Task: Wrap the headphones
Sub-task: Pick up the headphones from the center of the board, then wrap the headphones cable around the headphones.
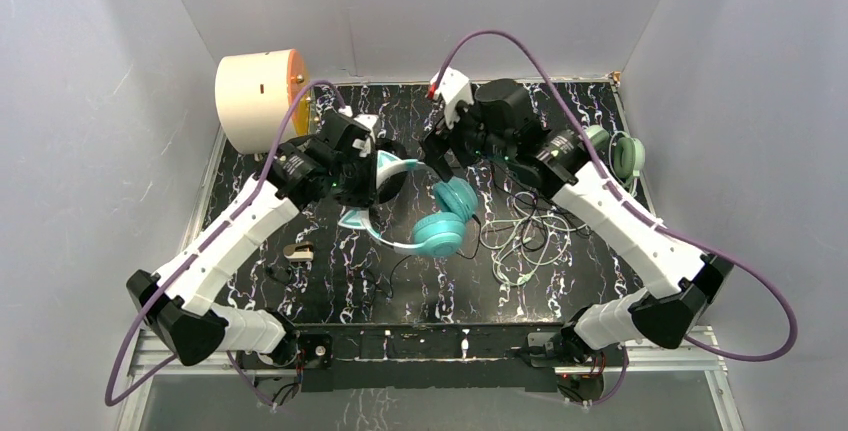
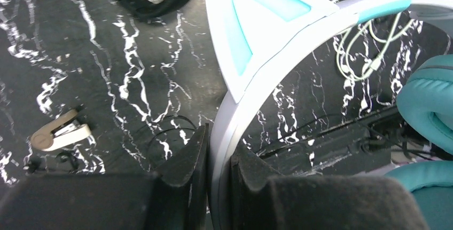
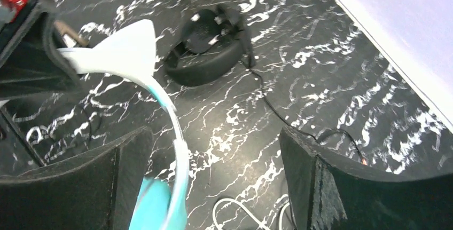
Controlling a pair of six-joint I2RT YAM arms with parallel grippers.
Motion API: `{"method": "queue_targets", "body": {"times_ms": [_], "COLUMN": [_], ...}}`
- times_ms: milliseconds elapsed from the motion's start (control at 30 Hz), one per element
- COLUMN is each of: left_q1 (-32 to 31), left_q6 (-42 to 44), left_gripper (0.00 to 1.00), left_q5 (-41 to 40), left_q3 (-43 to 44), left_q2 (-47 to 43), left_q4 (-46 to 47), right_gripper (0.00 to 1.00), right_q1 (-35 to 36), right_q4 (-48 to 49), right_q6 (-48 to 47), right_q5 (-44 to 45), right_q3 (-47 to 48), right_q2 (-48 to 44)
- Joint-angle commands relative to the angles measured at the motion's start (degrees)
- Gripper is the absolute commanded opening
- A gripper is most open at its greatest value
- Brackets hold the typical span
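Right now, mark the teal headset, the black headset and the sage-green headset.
teal headset (image 1: 438,234), top view, on its nearer ear cup.
black headset (image 3: 200,74), right wrist view, on the ear pad's rim.
sage-green headset (image 1: 626,156), top view, on an ear cup.

The cat-ear headset is located at the centre of the bench. A second headset lies just behind its band, and a third lies at the right edge. A cable tangle lies between centre and right. A drum stands back-left. A small clip lies front-left.
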Motion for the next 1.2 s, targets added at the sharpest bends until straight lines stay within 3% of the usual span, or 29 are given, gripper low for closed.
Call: {"method": "queue_targets", "body": {"times_ms": [0,133,233,300,400,533,600,667,767,900,1000,1167], "left_q1": [0.51,0.53,0.54,0.49,0.55,0.55,0.57,0.53,0.55,0.57,0.64,0.54], "left_q6": [-5.45,-10.48,-14.28,-16.69,-19.81,-22.06,-23.24,-24.32,-25.54,-26.85,-27.36,-27.8], "left_gripper": [0.0,0.0,0.0,0.0,0.0,0.0,0.0,0.0,0.0,0.0,0.0,0.0], "left_q5": [-7.55,-15.63,-19.55,-20.8,-21.96,-23.43,-23.31,-23.14,-23.07,-24.96,-26.46,-28.97], "left_q3": [-0.45,-1.4,-0.1,2.22,7.3,16.24,20.92,26.26,31.65,37.6,38.01,37.72], "left_q2": [-5.31,-7.85,-9.48,-10.04,-10.08,-8.42,-7.01,-5.34,-3.35,-0.99,-1.53,-1.96], "left_q4": [2.18,2.02,1.27,0.44,-0.46,0.51,1.02,1.02,1.04,-0.07,1.02,1.92], "right_gripper": [0.98,0.99,0.99,0.99,0.96,0.96,0.96,0.94,0.94,0.98,0.98,0.95], "right_q1": [0.03,-0.03,-2.15,-9.82,-27.13,-32.43,-32.55,-32.24,-26.73,-16.32,-13.87,-13.79], "right_q4": [-6.81,-9.44,-7.71,-4.13,2.42,8.61,13.46,24.41,37.55,51.06,62.52,62.62], "right_q6": [13.21,17.65,19.54,21.03,24.56,24.93,25.04,26.59,28.63,28.61,32.86,32.99], "right_q5": [12.34,18.55,23.83,16.78,-6.63,-13.41,-18.55,-27.24,-34.31,-35.87,-35.3,-33.26], "right_q3": [9.09,12.09,8.24,2.97,-5.75,-15.69,-20.81,-27.72,-35.97,-41.52,-46.89,-48.18], "right_q2": [-2.86,-5.06,-7.66,-10.14,-13.04,-13.99,-14.3,-15.1,-14.57,-12.6,-13.09,-16.13]}}
